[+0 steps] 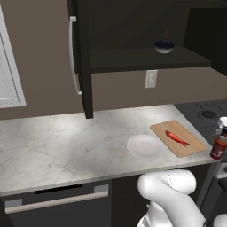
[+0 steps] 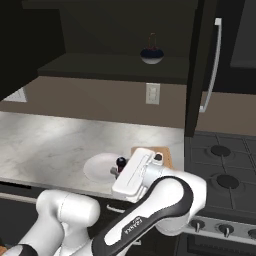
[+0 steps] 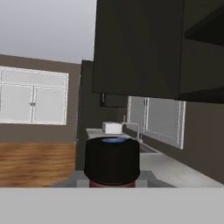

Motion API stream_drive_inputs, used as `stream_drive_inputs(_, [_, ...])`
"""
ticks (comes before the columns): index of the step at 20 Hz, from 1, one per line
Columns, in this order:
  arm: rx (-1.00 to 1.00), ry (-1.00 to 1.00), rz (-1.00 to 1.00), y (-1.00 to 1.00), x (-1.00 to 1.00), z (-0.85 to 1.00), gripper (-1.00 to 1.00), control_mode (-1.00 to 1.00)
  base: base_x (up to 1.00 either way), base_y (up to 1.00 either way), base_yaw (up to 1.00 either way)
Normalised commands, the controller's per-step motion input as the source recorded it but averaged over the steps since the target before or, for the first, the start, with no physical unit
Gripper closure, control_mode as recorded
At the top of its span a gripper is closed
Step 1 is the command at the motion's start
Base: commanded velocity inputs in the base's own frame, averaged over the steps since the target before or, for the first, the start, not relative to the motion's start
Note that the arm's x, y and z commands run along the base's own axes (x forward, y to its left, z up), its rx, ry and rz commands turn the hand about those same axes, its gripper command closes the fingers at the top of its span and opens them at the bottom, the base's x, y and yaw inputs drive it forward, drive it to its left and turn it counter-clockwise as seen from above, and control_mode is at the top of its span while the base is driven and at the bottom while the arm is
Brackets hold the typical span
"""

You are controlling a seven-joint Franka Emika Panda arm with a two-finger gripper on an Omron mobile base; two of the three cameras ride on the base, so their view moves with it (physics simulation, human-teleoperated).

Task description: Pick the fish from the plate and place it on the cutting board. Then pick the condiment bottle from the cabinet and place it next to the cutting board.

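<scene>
Jaws clamped on the condiment bottle (image 1: pixel 218 146), gripper (image 1: pixel 221 133) cut off at the right edge of the left base view; fingertips hard to make out. Bottle hangs just right of the cutting board (image 1: pixel 178 137), near the counter (image 1: pixel 62 142) edge. Black cap (image 3: pixel 112 159) sits close up in the hand view. Fish (image 1: pixel 177 138) lies on the board, plate (image 1: pixel 145 146) beside it. Arm hides most of the board in the right base view. Cabinet (image 1: pixel 84 57) door open, dark bowl (image 1: pixel 164 46) on its shelf.
</scene>
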Motion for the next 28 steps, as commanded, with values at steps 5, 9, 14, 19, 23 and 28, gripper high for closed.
stream_drive_inputs(5, [-0.06,-0.09,0.0,-0.09,0.0,-0.11,1.0,-1.0,0.0,0.0,0.0])
stream_drive_inputs(9, [-0.04,-0.16,0.0,-0.08,0.0,-0.23,1.0,-1.0,0.0,0.0,0.0])
stream_drive_inputs(14, [-0.02,-0.12,0.0,-0.13,0.0,-0.26,1.0,-1.0,0.0,0.0,0.0])
stream_drive_inputs(19, [0.0,-0.07,0.0,-0.14,0.0,-0.19,1.0,-1.0,0.0,0.0,0.0])
stream_drive_inputs(23, [0.0,-0.03,0.0,-0.13,0.0,-0.11,1.0,-1.0,0.0,0.0,0.0])
stream_drive_inputs(28, [0.0,-0.02,0.0,-0.11,0.0,-0.11,1.0,-1.0,0.0,0.0,0.0])
